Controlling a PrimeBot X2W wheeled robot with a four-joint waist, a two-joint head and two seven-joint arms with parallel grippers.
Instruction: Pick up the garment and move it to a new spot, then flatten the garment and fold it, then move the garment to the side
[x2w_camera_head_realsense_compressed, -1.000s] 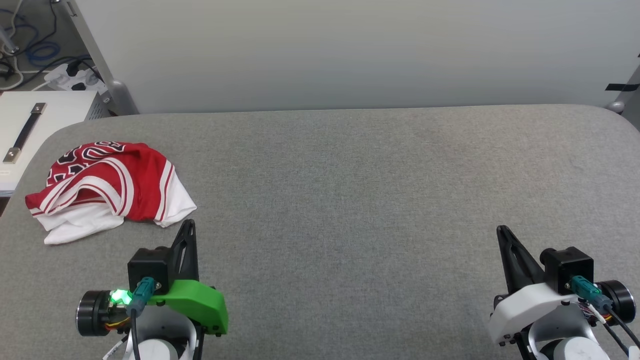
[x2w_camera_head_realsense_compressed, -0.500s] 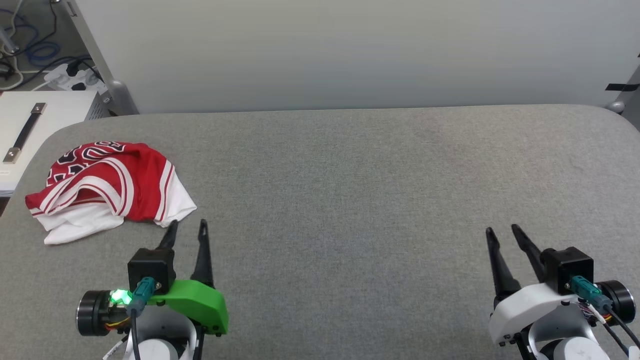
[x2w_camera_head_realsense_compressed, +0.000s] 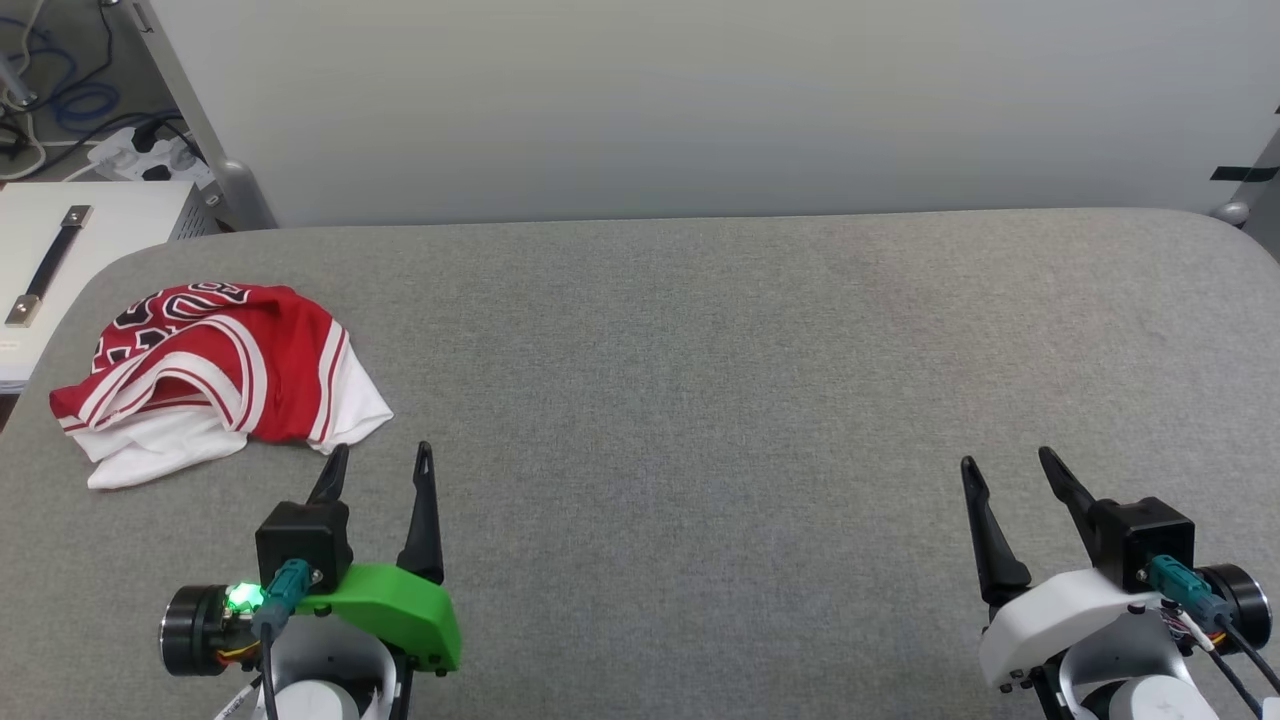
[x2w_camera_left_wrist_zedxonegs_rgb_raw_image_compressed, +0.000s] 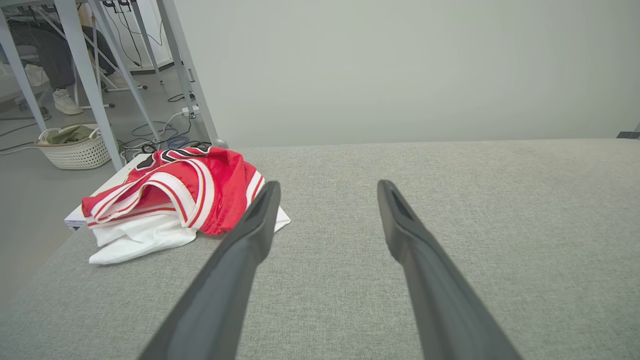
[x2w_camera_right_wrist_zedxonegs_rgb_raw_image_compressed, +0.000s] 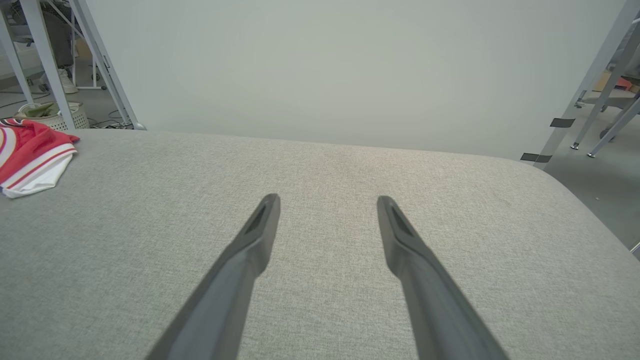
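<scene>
Red garment (x2w_camera_head_realsense_compressed: 215, 370) is lying untouched; left end effector (x2w_camera_head_realsense_compressed: 382, 460) and right end effector (x2w_camera_head_realsense_compressed: 1005, 462), just clenched, are now standing released, readying pickup.

Right end effector (x2w_camera_right_wrist_zedxonegs_rgb_raw_image_compressed: 327, 198) holds its fingers spread above the grey table (x2w_camera_right_wrist_zedxonegs_rgb_raw_image_compressed: 325, 165); garment (x2w_camera_right_wrist_zedxonegs_rgb_raw_image_compressed: 31, 152) lies crumpled near the table's left edge.

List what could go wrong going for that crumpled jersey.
1. The garment lies bunched in layers; the left gripper may pinch only a sleeve and lift it twisted.
2. It sits close to the left edge of the table; a nudge may push it off.
3. The right gripper is far across, a long reach.
</scene>
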